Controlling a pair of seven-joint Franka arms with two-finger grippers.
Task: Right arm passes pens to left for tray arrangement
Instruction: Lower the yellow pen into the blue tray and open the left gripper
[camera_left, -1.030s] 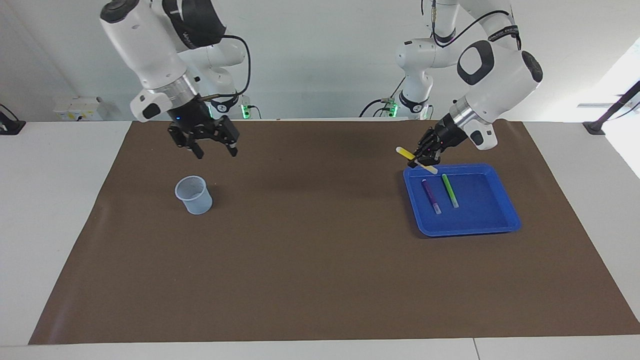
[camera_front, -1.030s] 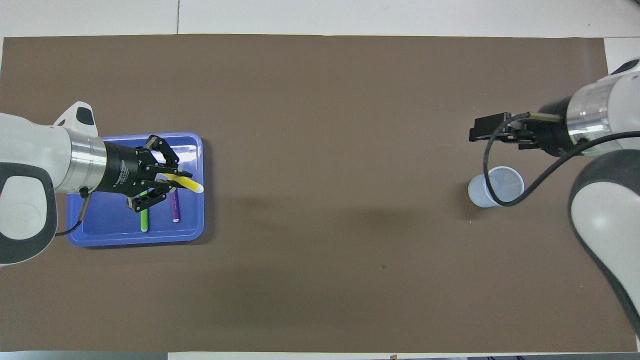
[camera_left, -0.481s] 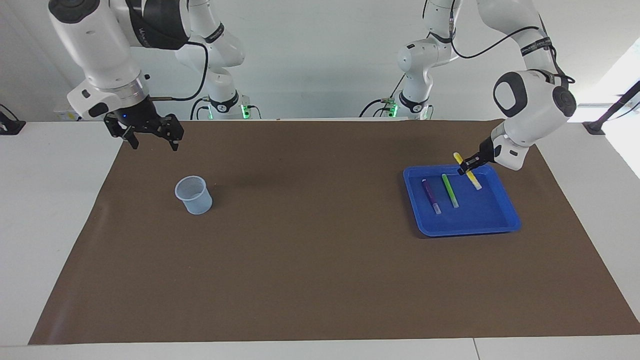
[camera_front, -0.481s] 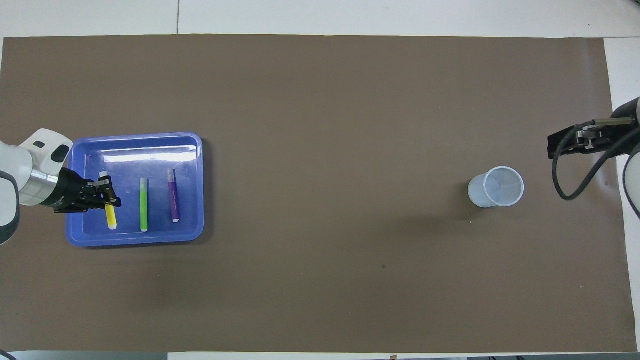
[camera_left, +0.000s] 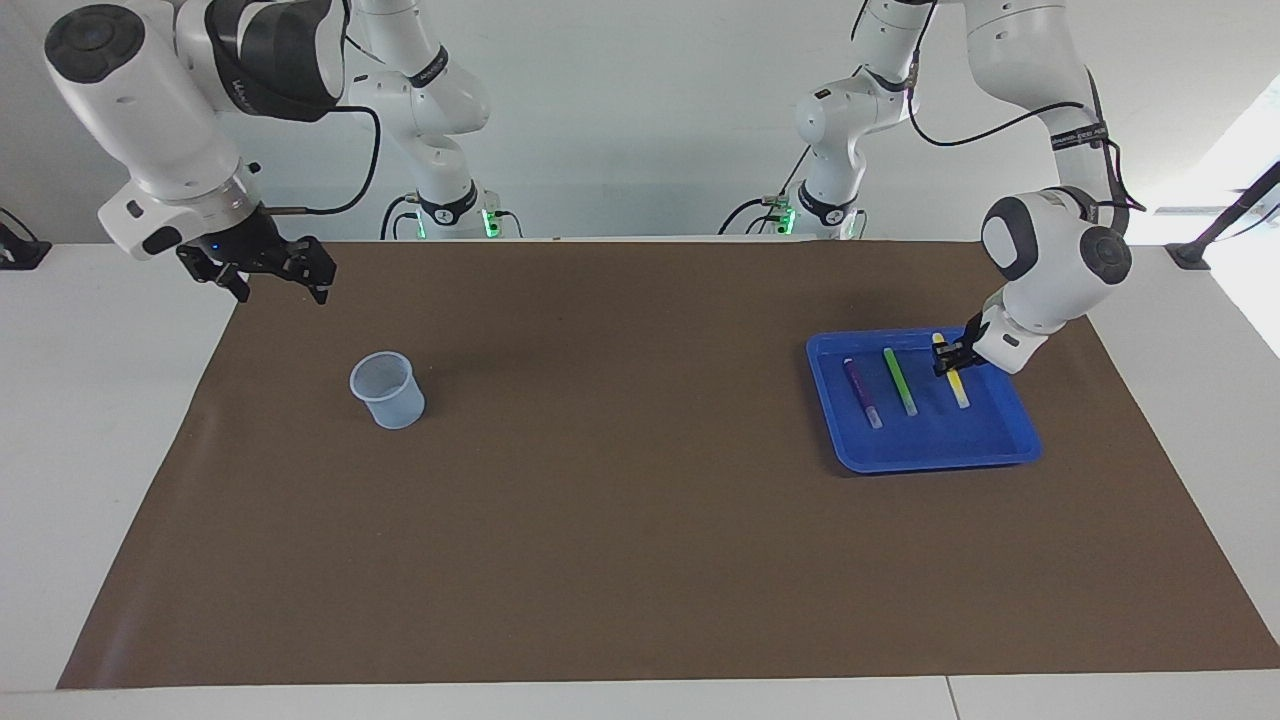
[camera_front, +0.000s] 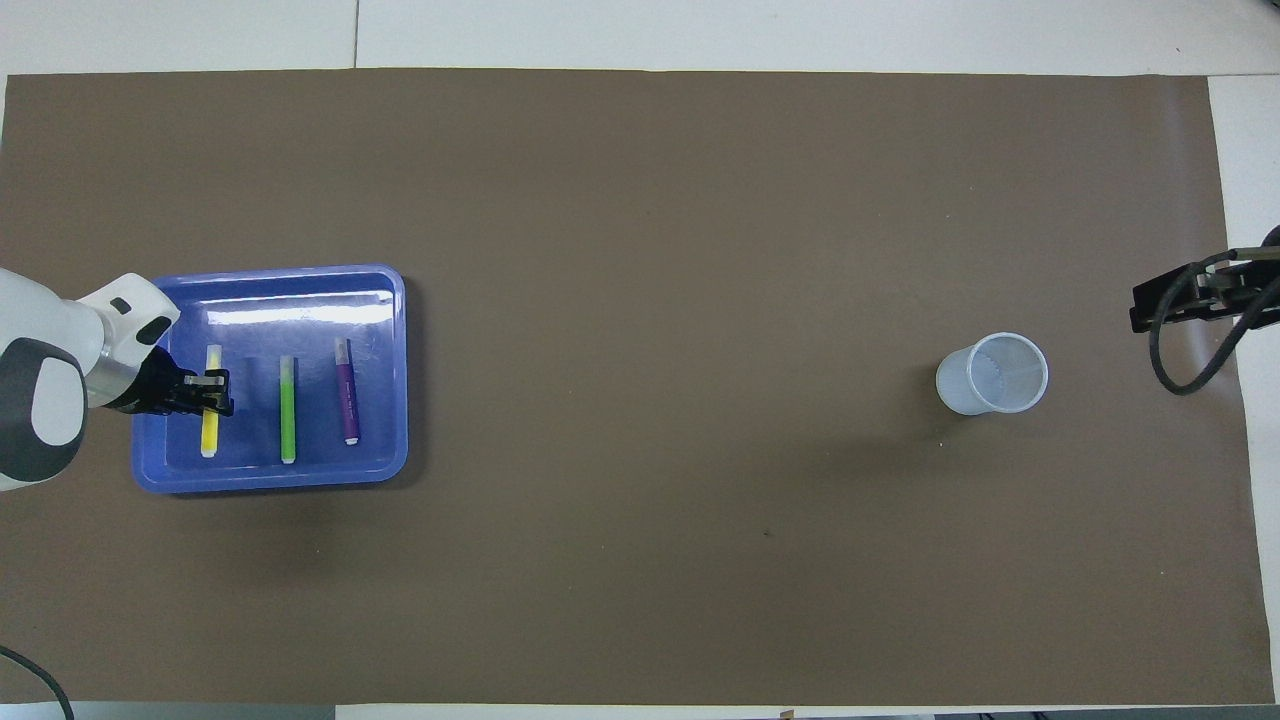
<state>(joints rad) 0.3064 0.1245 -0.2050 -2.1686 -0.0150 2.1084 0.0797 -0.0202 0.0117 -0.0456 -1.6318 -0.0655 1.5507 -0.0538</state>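
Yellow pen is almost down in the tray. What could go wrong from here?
1. The left gripper is shut on the yellow pen low in the blue tray; lifting before opening would likely drag it out of line.
2. The green pen lies close beside it; a sideways retreat might knock it.

Robotics lab, as I read it: white arms (camera_left: 160, 110) bolted along a white tabletop (camera_left: 100, 420), brown mat (camera_left: 620, 480) spread across it, bare white wall, trailing cables.
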